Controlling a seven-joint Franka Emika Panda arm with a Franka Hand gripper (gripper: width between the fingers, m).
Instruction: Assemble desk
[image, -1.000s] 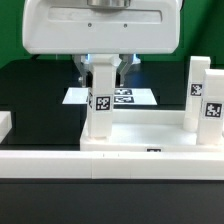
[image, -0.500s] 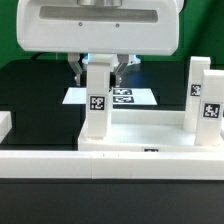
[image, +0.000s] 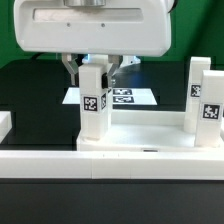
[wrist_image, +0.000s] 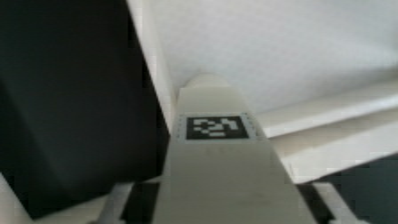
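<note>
My gripper (image: 92, 70) is shut on a white square-section leg (image: 92, 105), a finger on either side of its upper end. The leg stands upright with its lower end at the near corner of the white desk slab (image: 150, 125) on the exterior view's left. Whether it is seated in the socket is hidden. A tag faces the camera on its side. In the wrist view the leg (wrist_image: 222, 160) runs down from my gripper (wrist_image: 222, 205) to the slab (wrist_image: 267, 50), with a tag on it. A second leg (image: 204, 95) stands upright at the slab's right end.
A long low white rail (image: 60, 162) runs across the front of the slab. The marker board (image: 135, 98) lies flat on the black table behind the slab. A small white piece (image: 4, 124) shows at the left edge.
The gripper and the held leg have shifted a little toward the exterior view's left. The grip has stayed the same, and the slab and the right leg have moved slightly the same way.
</note>
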